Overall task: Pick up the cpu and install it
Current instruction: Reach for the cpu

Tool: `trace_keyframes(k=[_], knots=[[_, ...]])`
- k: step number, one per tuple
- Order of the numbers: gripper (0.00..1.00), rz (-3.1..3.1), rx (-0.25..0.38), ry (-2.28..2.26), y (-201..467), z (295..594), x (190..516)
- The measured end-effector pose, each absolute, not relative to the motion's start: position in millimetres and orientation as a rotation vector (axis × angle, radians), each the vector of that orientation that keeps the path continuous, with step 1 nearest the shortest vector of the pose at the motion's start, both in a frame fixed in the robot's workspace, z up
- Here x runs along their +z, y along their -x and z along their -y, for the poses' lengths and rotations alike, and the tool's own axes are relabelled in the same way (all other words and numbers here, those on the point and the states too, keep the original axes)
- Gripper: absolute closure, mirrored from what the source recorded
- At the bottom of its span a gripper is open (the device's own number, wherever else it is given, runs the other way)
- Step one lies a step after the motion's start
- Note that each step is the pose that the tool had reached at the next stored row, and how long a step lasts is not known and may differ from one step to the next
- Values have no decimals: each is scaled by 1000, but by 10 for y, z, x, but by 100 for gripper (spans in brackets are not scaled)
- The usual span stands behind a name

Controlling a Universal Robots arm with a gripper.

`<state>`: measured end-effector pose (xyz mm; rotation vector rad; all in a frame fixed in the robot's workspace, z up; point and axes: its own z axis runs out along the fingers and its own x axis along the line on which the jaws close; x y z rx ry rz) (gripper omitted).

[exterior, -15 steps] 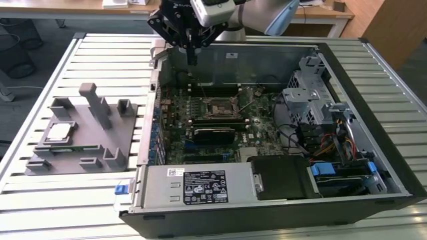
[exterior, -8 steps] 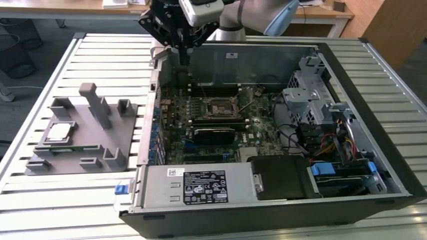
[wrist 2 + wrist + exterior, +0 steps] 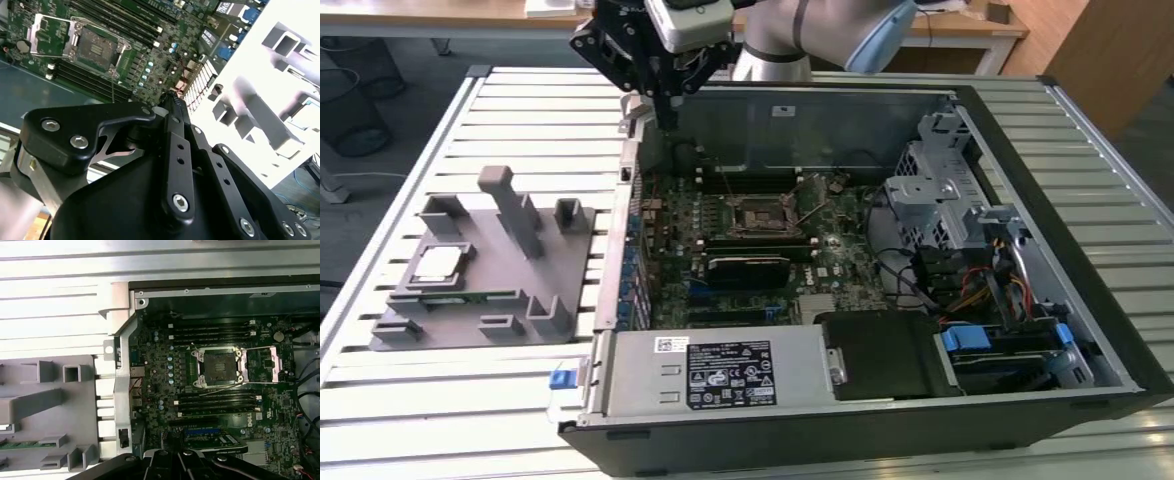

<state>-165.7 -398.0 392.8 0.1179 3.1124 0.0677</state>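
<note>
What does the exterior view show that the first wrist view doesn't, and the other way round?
The exterior view adds the cpu lying on the grey fixture outside the case, the gripper shut and empty above the case's back edge, and the power supply. The first wrist view adds the socket's load frame, swung open beside the socket. Both show the empty cpu socket, the memory slots and part of the fixture.

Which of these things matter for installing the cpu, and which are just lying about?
For the job: cpu, on the grey fixture; open socket; gripper.
Lying about: memory strip; power supply; drive cage.
</note>
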Motion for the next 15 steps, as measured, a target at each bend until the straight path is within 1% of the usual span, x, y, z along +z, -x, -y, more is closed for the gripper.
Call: trace_keyframes(k=[15], knots=[[89,-3112,68,-118,2052,3966,3918]])
